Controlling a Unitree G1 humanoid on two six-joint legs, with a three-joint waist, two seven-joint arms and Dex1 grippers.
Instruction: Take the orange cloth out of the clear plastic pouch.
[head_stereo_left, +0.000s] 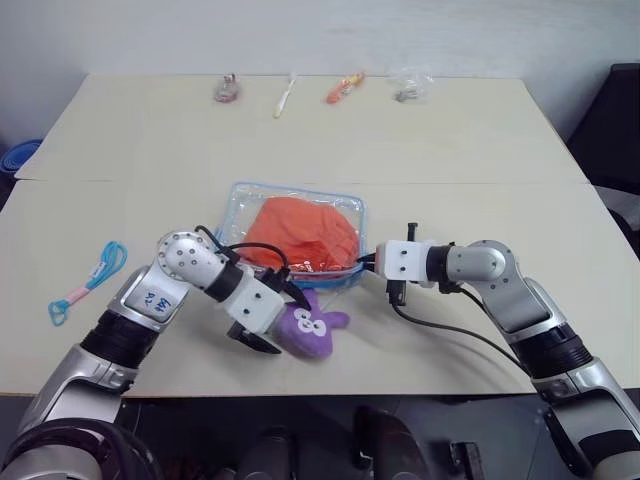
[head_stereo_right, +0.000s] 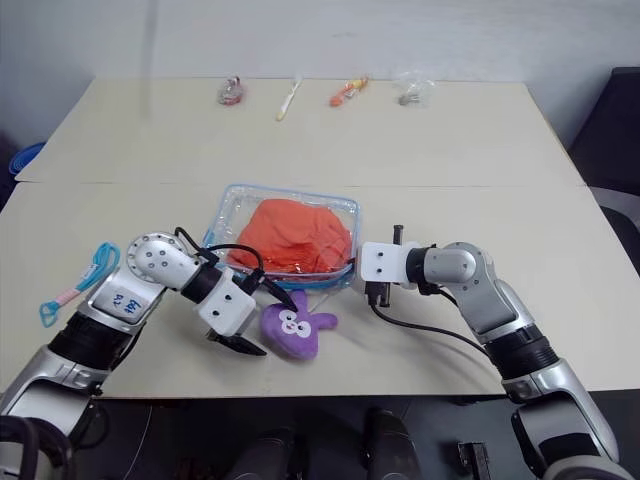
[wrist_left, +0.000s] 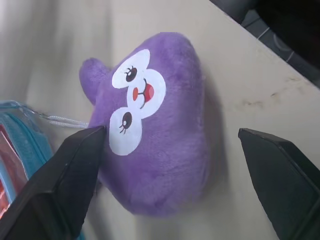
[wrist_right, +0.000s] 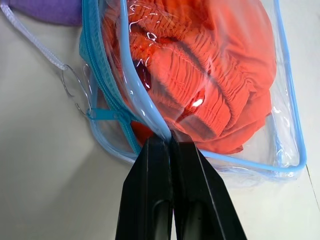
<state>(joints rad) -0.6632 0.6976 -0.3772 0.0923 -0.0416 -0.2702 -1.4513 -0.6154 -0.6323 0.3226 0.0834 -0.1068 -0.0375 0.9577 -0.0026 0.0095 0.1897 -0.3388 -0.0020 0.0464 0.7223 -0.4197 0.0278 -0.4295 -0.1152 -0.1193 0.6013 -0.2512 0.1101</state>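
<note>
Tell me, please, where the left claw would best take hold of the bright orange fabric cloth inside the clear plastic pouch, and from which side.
Probably the gathered elastic hem of the bright orange fabric cloth, reached through the blue-zippered mouth of the clear plastic pouch on the robot-facing edge. The hem's ridged folds bunch just behind the rim pinched by the shut right claw. The open left claw straddles the purple plush toy.

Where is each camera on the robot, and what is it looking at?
Head eyes: look down over both arms at the table.
Left wrist: looks past open left gripper at the purple plush toy.
Right wrist: looks along right gripper, shut on the clear plastic pouch holding the orange cloth.
Shared: toy, pouch.
</note>
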